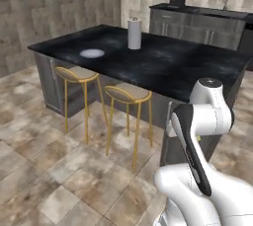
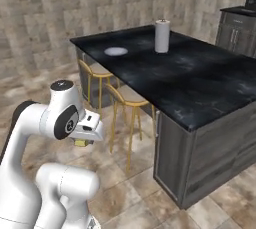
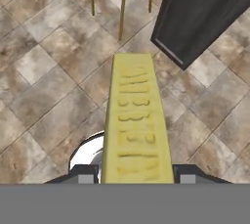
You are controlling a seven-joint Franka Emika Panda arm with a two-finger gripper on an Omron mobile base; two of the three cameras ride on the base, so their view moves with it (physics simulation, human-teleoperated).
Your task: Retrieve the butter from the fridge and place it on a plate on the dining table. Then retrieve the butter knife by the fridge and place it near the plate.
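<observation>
And here's the dining table [image 1: 163,67], the big island with its black, white-veined marble worktop, running across both base views on a grey panelled base. Two yellow-framed stools [image 1: 126,96] are tucked along its near side, over the tiled floor [image 1: 44,170]. Behind it, at the far wall, sits the narrower kitchen counter [image 1: 197,25] with something dark standing on top. On the island, a white paper towel roll [image 1: 134,33] stands upright, well back from the near edge. Towards the far-left end lies the plate [image 1: 92,53], round, flat, pale, with nothing on it, well apart from the roll.

Down to the arm: in the right base view the pincer [image 2: 80,142] hangs low beside the robot, off the table, over the floor by the stools. Look through the hand view: the butter [image 3: 136,120], a pale-yellow stick, runs straight out between the two fingertips [image 3: 84,175], clamped on either side. Below it there's tile, stool legs and the table's corner.
</observation>
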